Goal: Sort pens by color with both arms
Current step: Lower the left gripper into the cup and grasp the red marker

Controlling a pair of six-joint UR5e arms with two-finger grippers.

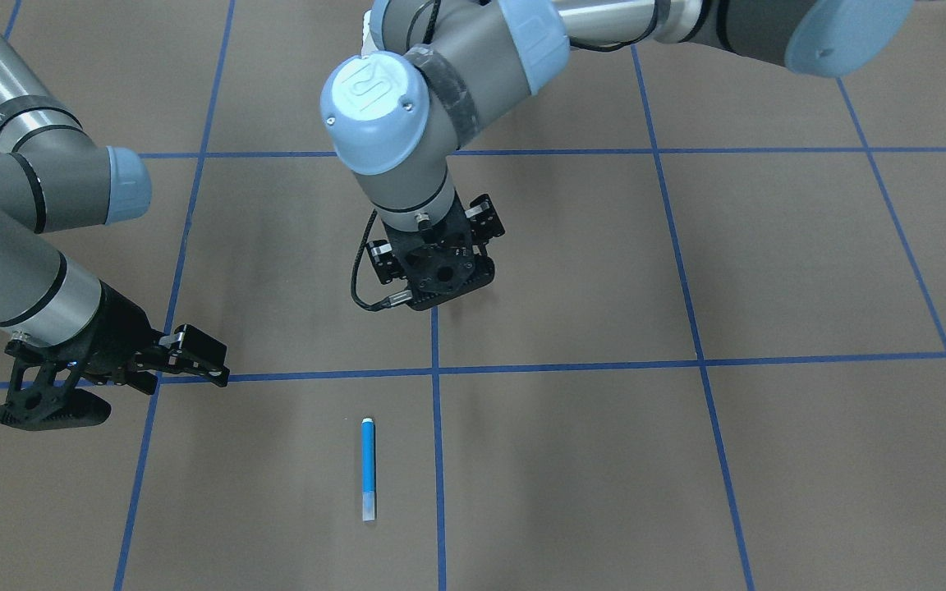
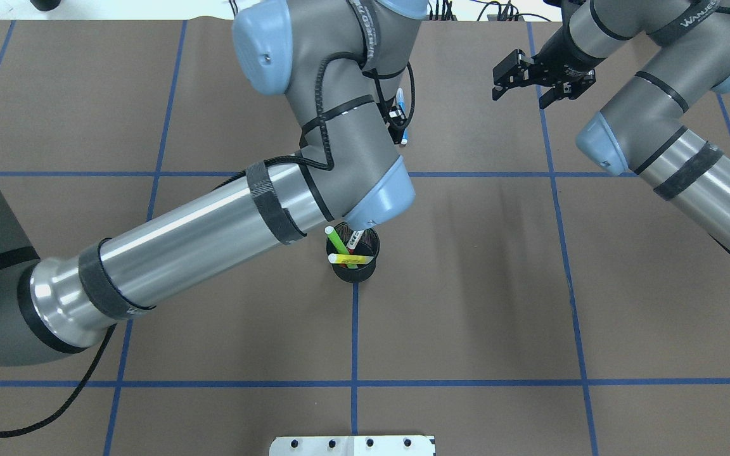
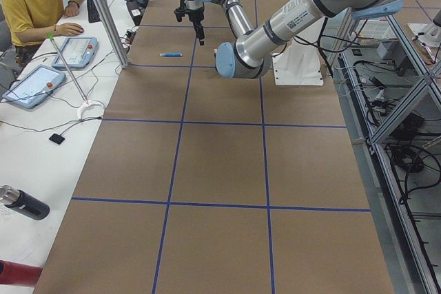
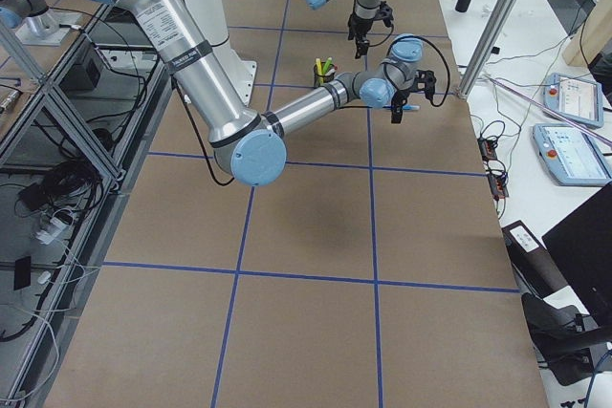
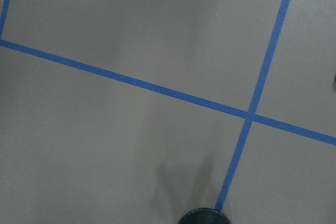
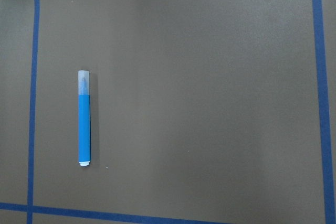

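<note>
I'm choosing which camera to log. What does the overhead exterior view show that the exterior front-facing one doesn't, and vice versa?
Only overhead: the mesh cup holding the green pen, yellow pen and white-barrelled pen. Only front-facing: the whole blue pen; overhead, the left arm hides most of it. Both: that arm, the right arm, the open right gripper and blue tape lines.

The table cover looks like matt brown paper, crossed by blue tape. The left arm has a shiny brushed-metal tube, matt grey casings and smooth light-blue plastic caps. The blue pen is smooth plastic with a frosted translucent cap. The cup is black mesh.
</note>
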